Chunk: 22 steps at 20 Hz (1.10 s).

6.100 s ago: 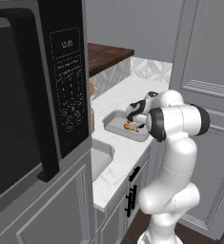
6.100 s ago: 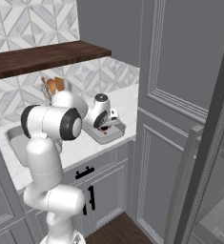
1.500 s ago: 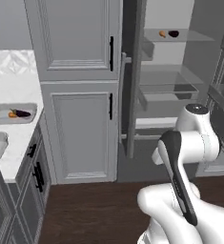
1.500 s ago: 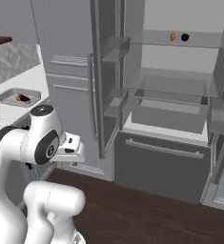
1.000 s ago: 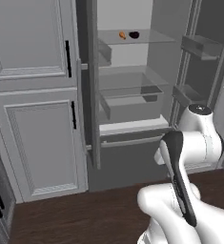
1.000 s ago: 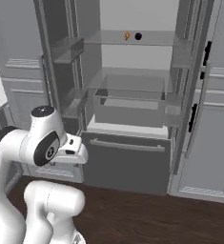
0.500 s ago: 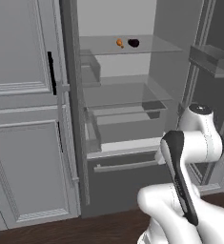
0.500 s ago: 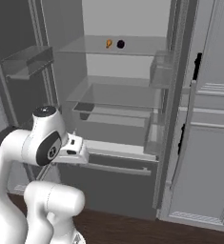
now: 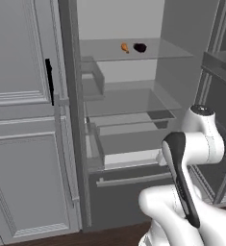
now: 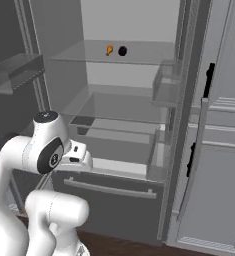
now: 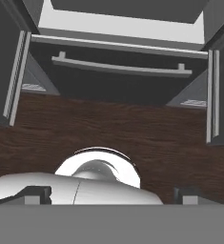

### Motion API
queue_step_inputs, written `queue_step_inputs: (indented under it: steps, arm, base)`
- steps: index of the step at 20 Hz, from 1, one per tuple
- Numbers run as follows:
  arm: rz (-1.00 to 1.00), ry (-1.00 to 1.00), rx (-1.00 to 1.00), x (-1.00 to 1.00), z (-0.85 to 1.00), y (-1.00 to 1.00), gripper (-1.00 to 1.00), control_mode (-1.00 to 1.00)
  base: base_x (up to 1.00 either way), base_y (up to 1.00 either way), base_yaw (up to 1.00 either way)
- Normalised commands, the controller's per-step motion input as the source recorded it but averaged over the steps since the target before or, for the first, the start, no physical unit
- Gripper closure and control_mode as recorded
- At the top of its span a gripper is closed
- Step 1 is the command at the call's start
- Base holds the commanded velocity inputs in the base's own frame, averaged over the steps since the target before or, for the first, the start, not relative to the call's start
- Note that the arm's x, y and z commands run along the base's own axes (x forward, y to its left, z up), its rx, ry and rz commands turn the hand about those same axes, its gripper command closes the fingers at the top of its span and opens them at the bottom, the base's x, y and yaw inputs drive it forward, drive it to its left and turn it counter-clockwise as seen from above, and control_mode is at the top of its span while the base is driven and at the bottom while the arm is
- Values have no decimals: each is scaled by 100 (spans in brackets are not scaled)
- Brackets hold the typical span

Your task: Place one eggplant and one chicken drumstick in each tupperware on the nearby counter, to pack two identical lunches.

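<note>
The claw (image 10: 81, 155) is hanging low, tucked near the robot's body, facing the fridge's bottom drawer (image 11: 118, 66); I cannot tell how far it is parted or whether it carries anything. One chicken drumstick (image 9: 125, 47) and one eggplant (image 9: 140, 47) are sitting just beside each other on the top shelf (image 9: 167, 50), well above and beyond the claw.

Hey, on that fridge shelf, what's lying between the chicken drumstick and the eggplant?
Nothing: a short bare stretch of glass shelf separates the drumstick from the eggplant, seen in both base views.
</note>
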Motion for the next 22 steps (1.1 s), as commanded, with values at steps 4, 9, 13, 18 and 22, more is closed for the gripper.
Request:
queue_step_inputs:
  steps: [4,9,13,18,22]
  arm:
    - [0,0,0,0,0,0,-100,100]
    - [0,0,0,0,0,0,-100,100]
    - [0,0,0,0,0,0,-100,100]
    - [0,0,0,0,0,0,-100,100]
    - [0,0,0,0,0,0,-100,100]
  base:
    - [82,-26,-2]
    - [76,-35,-8]
    - [29,-41,-14]
    - [64,0,-8]
    - [66,0,-3]
